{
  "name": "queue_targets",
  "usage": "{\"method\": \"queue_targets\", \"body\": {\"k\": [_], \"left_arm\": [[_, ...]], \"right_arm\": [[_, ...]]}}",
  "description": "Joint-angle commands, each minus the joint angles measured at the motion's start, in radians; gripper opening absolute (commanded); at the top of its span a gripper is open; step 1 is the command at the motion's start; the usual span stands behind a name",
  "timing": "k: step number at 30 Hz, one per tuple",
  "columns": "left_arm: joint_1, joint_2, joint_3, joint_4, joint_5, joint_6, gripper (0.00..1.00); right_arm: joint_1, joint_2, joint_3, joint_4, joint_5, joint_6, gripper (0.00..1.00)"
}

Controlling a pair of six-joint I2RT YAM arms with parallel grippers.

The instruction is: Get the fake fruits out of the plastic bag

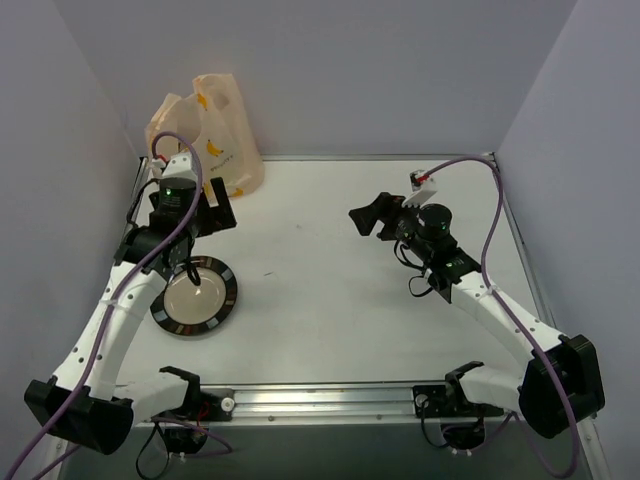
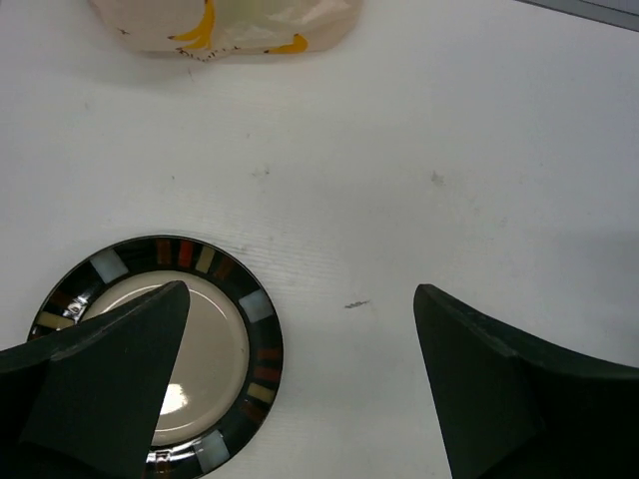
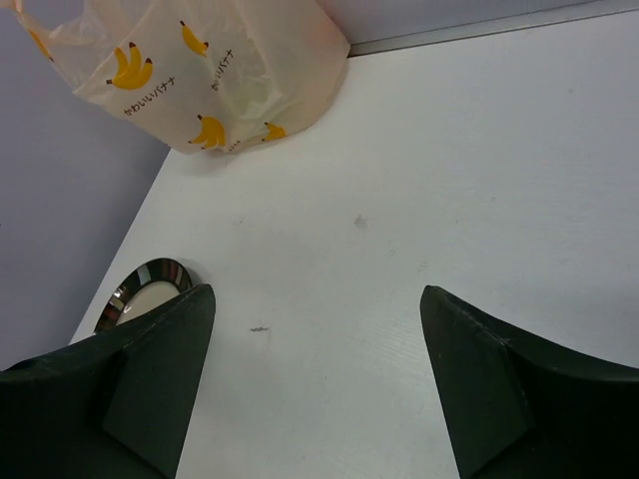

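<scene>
The plastic bag (image 1: 205, 135) is pale peach with yellow banana prints and stands upright with its two handles up at the table's far left corner. It also shows at the top of the left wrist view (image 2: 230, 20) and the upper left of the right wrist view (image 3: 220, 70). No fake fruits show; what is inside the bag is hidden. My left gripper (image 1: 207, 222) is open and empty, held above the table between bag and plate (image 2: 300, 294). My right gripper (image 1: 370, 217) is open and empty over mid-table, pointing left toward the bag (image 3: 316, 291).
A round plate (image 1: 230, 290) with a black rim and coloured tiles lies at the near left, under the left arm. It shows in the left wrist view (image 2: 262, 339) and the right wrist view (image 3: 150, 279). Grey walls enclose the table on three sides.
</scene>
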Motion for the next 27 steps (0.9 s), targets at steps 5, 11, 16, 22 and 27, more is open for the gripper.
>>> {"method": "queue_targets", "body": {"k": [5, 11, 16, 22, 27], "left_arm": [[0.07, 0.136, 0.197, 0.037, -0.028, -0.082, 0.95], [0.272, 0.22, 0.154, 0.203, -0.009, -0.285, 0.92], [0.416, 0.305, 0.157, 0.375, 0.012, -0.346, 0.96], [0.491, 0.567, 0.335, 0.433, 0.182, -0.292, 0.96], [0.499, 0.695, 0.418, 0.516, 0.273, -0.277, 0.96]], "right_arm": [[0.008, -0.042, -0.006, 0.013, 0.018, -0.028, 0.78], [0.006, -0.079, -0.018, 0.001, 0.035, -0.04, 0.73], [0.006, -0.084, -0.018, -0.014, 0.039, -0.05, 0.73], [0.011, -0.033, -0.023, 0.038, -0.039, -0.036, 0.73], [0.019, 0.011, -0.02, 0.061, -0.051, -0.031, 0.73]]}}
